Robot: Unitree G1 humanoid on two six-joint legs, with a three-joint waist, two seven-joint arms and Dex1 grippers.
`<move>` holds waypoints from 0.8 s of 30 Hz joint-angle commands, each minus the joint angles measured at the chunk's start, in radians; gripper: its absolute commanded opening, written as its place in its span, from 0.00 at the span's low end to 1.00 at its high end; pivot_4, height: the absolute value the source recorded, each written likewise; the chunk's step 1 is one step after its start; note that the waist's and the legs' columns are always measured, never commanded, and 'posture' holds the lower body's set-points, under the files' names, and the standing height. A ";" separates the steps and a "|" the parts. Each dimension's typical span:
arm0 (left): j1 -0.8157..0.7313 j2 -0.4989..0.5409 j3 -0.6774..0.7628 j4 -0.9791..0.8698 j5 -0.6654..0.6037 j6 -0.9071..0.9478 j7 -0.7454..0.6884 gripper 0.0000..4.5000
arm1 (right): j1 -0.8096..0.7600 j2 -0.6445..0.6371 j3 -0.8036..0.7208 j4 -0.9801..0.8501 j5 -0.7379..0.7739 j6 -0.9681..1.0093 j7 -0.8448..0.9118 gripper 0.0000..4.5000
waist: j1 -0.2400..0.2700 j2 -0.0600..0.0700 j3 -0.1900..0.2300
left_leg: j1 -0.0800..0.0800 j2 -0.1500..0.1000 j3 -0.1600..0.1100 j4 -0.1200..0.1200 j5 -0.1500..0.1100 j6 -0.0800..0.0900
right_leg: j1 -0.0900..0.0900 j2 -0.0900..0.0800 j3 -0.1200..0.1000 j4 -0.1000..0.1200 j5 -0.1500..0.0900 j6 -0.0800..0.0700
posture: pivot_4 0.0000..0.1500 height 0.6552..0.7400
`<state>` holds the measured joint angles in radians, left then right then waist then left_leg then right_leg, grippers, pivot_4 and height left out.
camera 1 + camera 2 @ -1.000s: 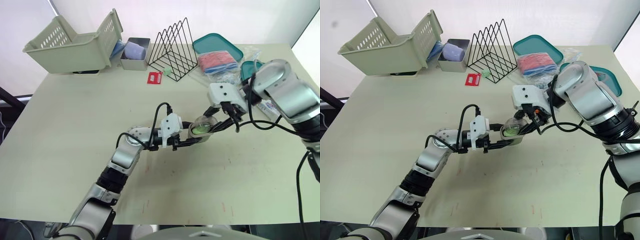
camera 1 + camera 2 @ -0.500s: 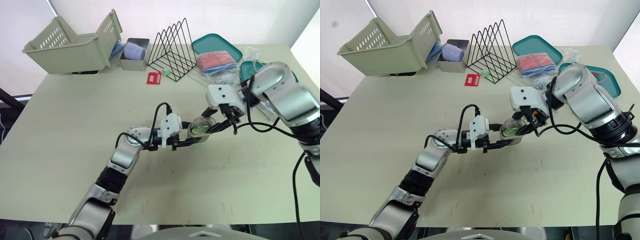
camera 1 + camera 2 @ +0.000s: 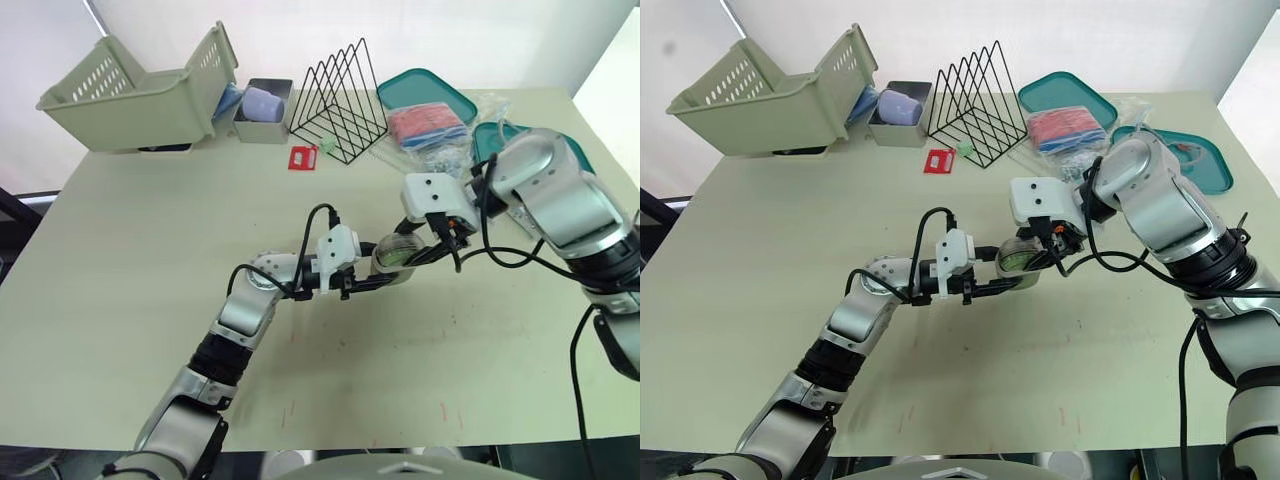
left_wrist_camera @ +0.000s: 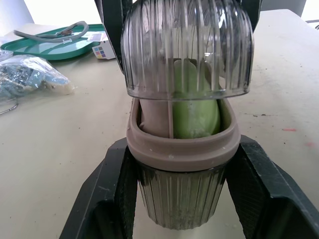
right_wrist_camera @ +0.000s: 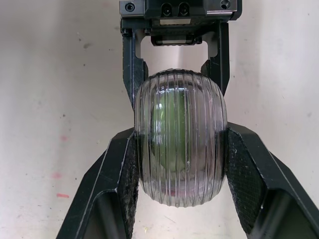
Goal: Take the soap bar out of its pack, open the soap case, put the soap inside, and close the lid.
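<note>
Clamping the soap case base (image 4: 182, 199) are left jaws; right jaws grip its lid (image 5: 180, 137).

Left gripper (image 4: 182, 164) clamps the soap case base (image 4: 182, 201). Right gripper (image 5: 180, 142), directly opposite, clamps the lid (image 5: 180, 109).

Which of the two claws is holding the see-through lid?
The right gripper: it clamps the clear ribbed lid from above, while the left gripper grips the case's base.
</note>
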<state>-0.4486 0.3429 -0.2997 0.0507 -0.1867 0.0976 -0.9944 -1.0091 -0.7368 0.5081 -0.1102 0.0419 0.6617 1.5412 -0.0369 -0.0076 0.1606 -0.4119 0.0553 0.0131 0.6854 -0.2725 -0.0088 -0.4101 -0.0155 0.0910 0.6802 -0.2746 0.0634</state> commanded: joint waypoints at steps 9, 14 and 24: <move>-0.025 -0.016 0.025 -0.017 -0.004 -0.014 0.021 0.44 | 0.044 0.076 0.112 0.009 -0.079 0.018 -0.022 0.41 | -0.005 -0.003 -0.005 | 0.001 0.000 0.000 0.000 0.000 0.000 | 0.001 0.000 0.000 0.000 0.000 0.000 | 1.00 1.00; -0.023 -0.019 0.024 -0.019 -0.002 -0.014 0.022 0.44 | 0.061 0.088 0.138 -0.011 -0.113 0.037 -0.020 0.41 | -0.006 -0.006 -0.010 | 0.004 0.000 0.000 -0.001 0.000 0.000 | 0.003 0.001 0.000 0.000 0.000 0.000 | 1.00 1.00; -0.020 -0.022 0.024 -0.028 0.001 -0.011 0.026 0.44 | 0.065 0.123 0.180 0.020 -0.182 0.070 -0.014 0.41 | -0.008 -0.009 -0.013 | 0.017 0.001 0.000 -0.005 0.000 0.000 | 0.014 0.001 0.000 -0.002 -0.001 -0.001 | 1.00 1.00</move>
<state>-0.4467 0.3377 -0.2894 0.0734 -0.1791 0.1210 -0.9843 -0.9966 -0.6574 0.5559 -0.1500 -0.1288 0.7157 1.5337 -0.0453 -0.0170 0.1474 -0.3951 0.0563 0.0135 0.6808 -0.2728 -0.0088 -0.3962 -0.0141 0.0915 0.6784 -0.2757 0.0620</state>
